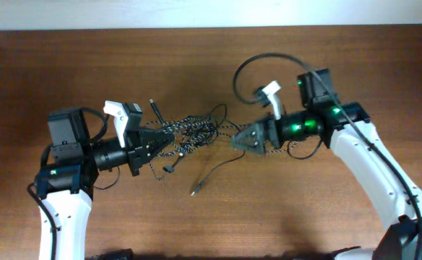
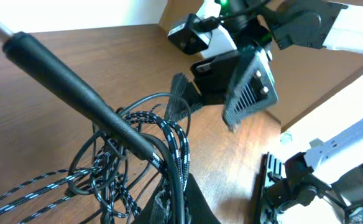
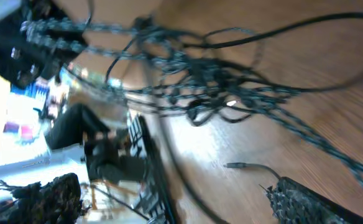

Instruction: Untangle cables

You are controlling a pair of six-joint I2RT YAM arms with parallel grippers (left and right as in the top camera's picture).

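The cables hang in one tangle above the wooden table between my two arms. The braided black-and-white cable (image 1: 190, 128) (image 2: 176, 144) loops through the tangle's middle. The plain black cable (image 1: 215, 170) trails out toward the front and ends in a small plug (image 1: 194, 192) (image 3: 234, 165). My left gripper (image 1: 169, 137) (image 2: 176, 205) is shut on a bunch of both cables at the tangle's left side. Just right of the tangle, my right gripper (image 1: 234, 142) (image 3: 178, 205) is open, nothing between its fingers (image 3: 312, 202). The right wrist view is blurred.
Another plug end (image 1: 152, 103) sticks out behind the left gripper and a third (image 1: 169, 170) is in front of it. The right arm's own thick black cable (image 1: 243, 68) arcs above the table. The table's back edge (image 1: 211, 29) meets a white wall.
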